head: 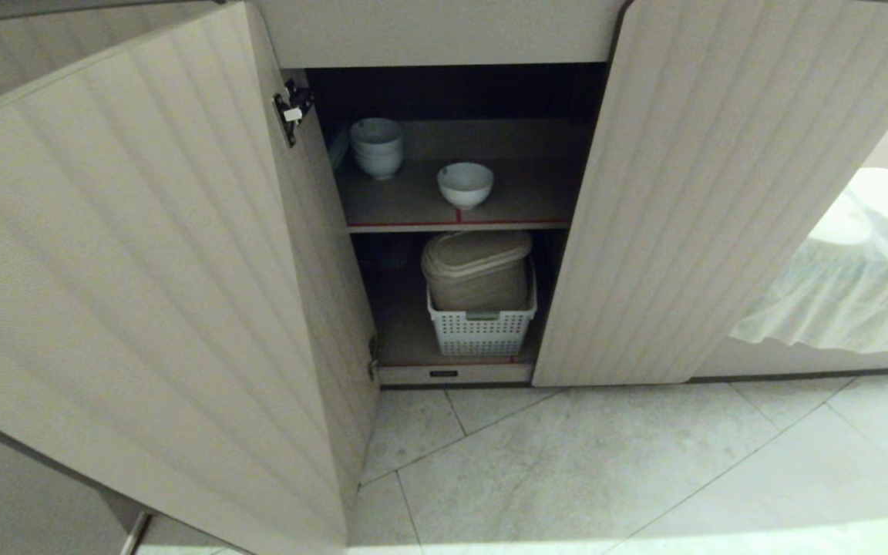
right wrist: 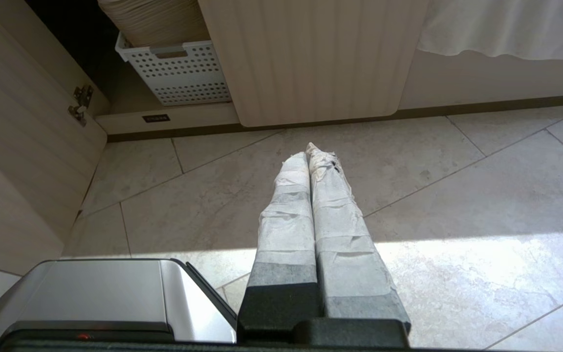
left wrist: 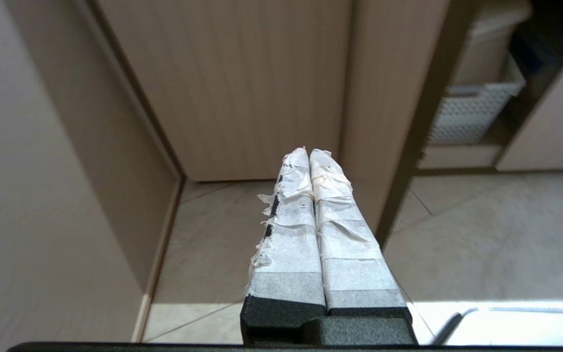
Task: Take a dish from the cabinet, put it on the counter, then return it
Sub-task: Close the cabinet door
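Stack of bowls (head: 376, 146): white, nested, at the back left of the upper shelf.
Basket (head: 481, 327): white perforated plastic, on the lower shelf; also seen in the right wrist view (right wrist: 180, 72).
Lidded bin (head: 478, 271): beige, ribbed, standing in the basket and rising above its rim.
Hinge (head: 291, 112): metal, on the inner edge of the open left door.
Floor tiles (head: 644, 462): pale grey stone look, dark grout lines running diagonally, a bright band of sunlight near the bottom edge.
White cloth (head: 860, 285): gauzy, draped with a ruffled hem, hanging at the far right above the floor.
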